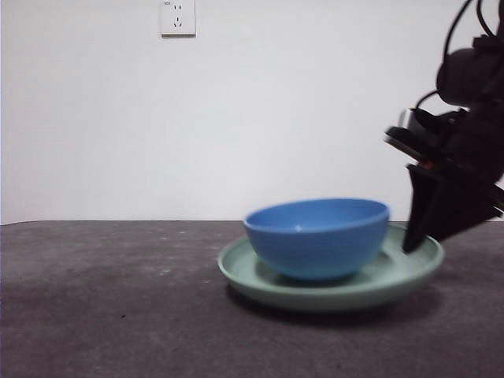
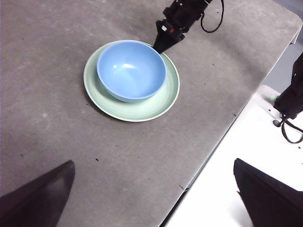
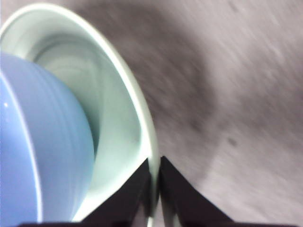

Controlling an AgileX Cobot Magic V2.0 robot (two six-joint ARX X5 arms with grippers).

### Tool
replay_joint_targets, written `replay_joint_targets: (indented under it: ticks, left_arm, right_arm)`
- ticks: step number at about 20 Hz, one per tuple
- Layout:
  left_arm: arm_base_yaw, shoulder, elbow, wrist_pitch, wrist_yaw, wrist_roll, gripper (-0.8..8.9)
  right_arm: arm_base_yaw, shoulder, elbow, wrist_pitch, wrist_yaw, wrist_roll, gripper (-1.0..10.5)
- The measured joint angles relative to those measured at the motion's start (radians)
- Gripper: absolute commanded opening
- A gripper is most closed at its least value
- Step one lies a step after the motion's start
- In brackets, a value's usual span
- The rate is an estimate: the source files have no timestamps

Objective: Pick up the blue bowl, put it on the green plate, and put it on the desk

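The blue bowl (image 1: 317, 236) sits upright in the green plate (image 1: 398, 279) on the desk (image 1: 110, 307). My right gripper (image 1: 414, 242) comes in from the right, and its jaws are shut on the plate's right rim. In the right wrist view the two jaws (image 3: 155, 189) pinch the pale rim (image 3: 137, 109), with the bowl's wall (image 3: 42, 156) close beside them. The left wrist view shows the bowl (image 2: 131, 70) in the plate (image 2: 142, 111) and the right gripper (image 2: 163, 46) at the rim. My left gripper (image 2: 151, 198) is open and empty, high above the desk and well away from the plate.
A wall socket (image 1: 177, 17) is on the white wall behind. In the left wrist view the desk's edge runs diagonally beside a white surface (image 2: 246, 142), where a black device with a cable (image 2: 289, 101) stands.
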Motion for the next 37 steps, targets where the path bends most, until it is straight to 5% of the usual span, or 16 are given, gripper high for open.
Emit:
replay_joint_targets:
  ticks: [17,22,26,37]
  left_arm:
    - [0.0,-0.001,0.0,0.0,0.0,0.0,5.63]
    - [0.0,-0.006,0.0,0.0,0.0,0.0,5.63]
    - [0.0,-0.006,0.0,0.0,0.0,0.0,5.63]
    - [0.0,-0.006,0.0,-0.001,0.0,-0.027,5.63]
  right_arm:
    - [0.233,0.155,0.04,0.209,0.023,0.238,0.1]
    - [0.239,0.155,0.04,0.235,0.023,0.241,0.4]
    - [0.239,0.155,0.04,0.239,0.029,0.241,3.4]
    - [0.181,-0.121,0.052,0.082,0.164,0.125,4.5]
